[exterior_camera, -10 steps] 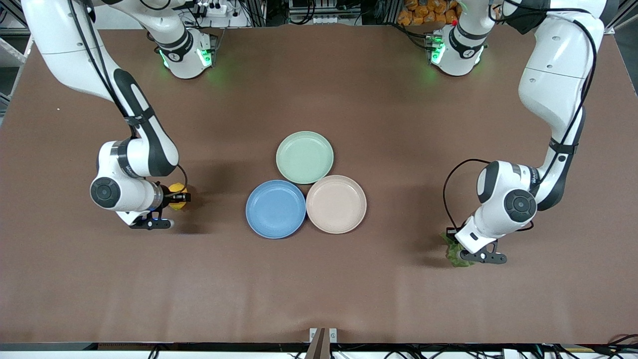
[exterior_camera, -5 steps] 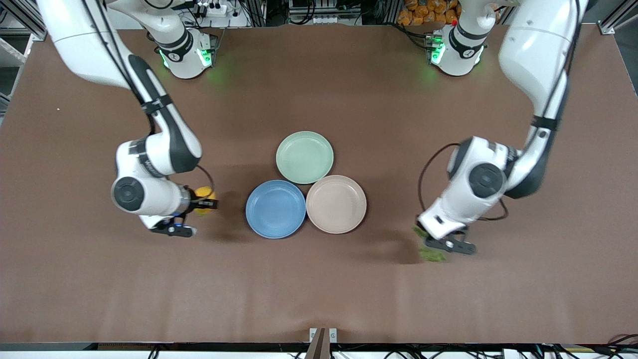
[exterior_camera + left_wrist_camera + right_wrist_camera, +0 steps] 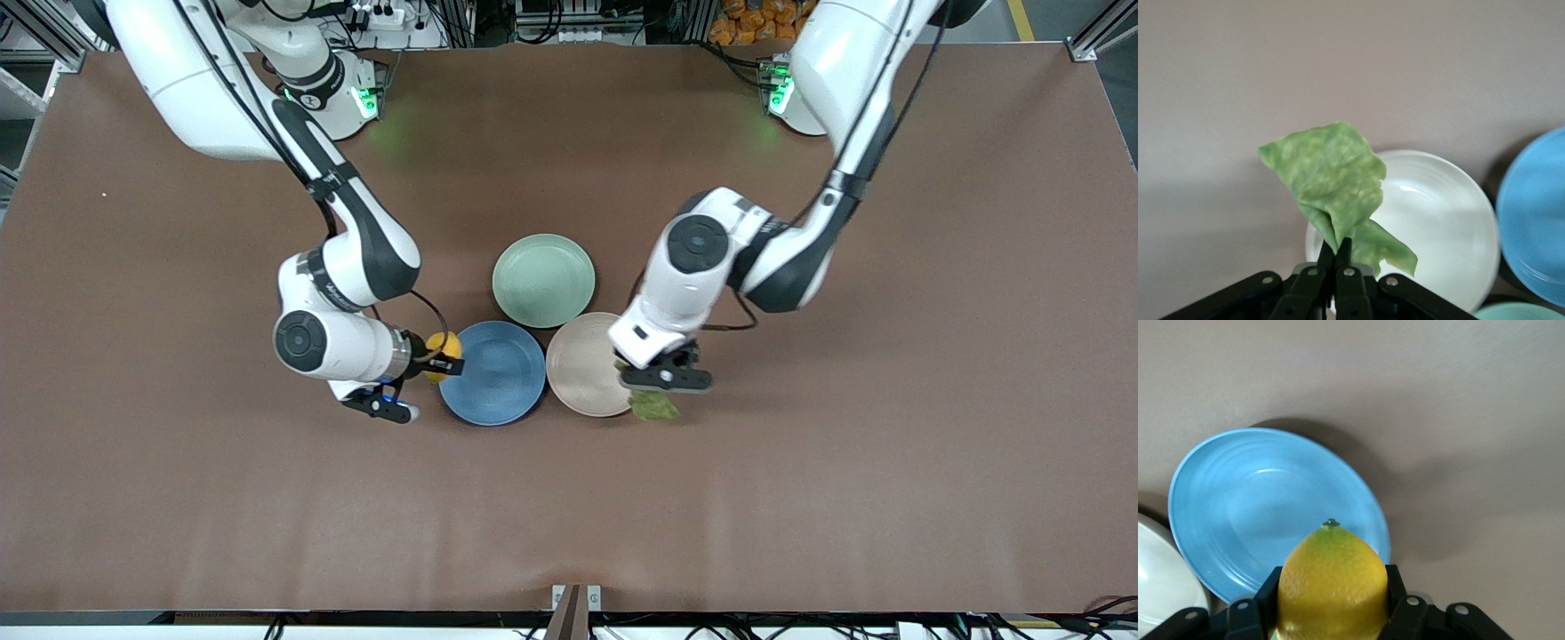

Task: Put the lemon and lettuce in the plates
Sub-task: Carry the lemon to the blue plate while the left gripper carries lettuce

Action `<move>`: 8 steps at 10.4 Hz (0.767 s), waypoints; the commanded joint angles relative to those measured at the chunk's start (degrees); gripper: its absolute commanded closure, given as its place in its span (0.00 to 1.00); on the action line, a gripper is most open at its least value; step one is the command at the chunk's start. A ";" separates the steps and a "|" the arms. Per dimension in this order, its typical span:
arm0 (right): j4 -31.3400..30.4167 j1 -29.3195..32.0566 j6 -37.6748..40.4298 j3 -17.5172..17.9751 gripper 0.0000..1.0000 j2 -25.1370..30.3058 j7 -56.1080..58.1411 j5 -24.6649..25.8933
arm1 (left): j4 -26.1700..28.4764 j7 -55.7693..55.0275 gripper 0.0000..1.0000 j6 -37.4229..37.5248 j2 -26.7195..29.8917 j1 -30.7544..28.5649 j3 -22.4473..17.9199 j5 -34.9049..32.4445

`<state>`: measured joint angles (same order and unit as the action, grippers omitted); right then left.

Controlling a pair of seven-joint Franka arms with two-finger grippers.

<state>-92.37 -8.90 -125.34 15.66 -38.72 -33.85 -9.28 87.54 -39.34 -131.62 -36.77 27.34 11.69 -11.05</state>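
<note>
Brown table (image 3: 889, 498), 3 touching plates: blue (image 3: 498, 391), beige-pink (image 3: 578, 373), mint-green (image 3: 543, 280)

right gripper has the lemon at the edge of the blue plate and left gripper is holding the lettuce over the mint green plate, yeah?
Not quite. The right gripper does hold the lemon at the blue plate's edge, but the left gripper holds the lettuce over the rim of the beige-pink plate, not the mint-green plate. The left wrist view shows it.

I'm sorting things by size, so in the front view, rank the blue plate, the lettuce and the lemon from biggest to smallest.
1. Blue plate, clearly largest.
2. Lettuce, partly hidden by the left pincer, so unsure.
3. Lemon, held in the right pincer, looks about the same.
</note>
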 commanded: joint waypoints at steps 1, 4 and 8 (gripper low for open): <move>2.37 -0.42 -4.45 0.68 0.84 -4.25 -3.15 -3.18 | -2.46 -6.34 1.00 0.40 -2.95 3.94 -0.71 -0.37; 2.37 -1.47 -6.58 1.13 0.01 -5.93 -3.15 -4.43 | -2.46 -6.63 0.00 0.57 -2.26 4.04 -0.71 -0.99; 4.91 -0.87 -5.54 1.21 0.00 -4.28 -2.72 -4.17 | -2.28 -6.27 0.00 9.67 9.66 1.16 -1.32 -1.34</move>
<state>-89.90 -10.33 -132.71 16.48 -43.76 -36.36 -12.58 83.39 -45.07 -127.36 -34.27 30.18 10.50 -11.06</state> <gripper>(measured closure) 0.000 0.159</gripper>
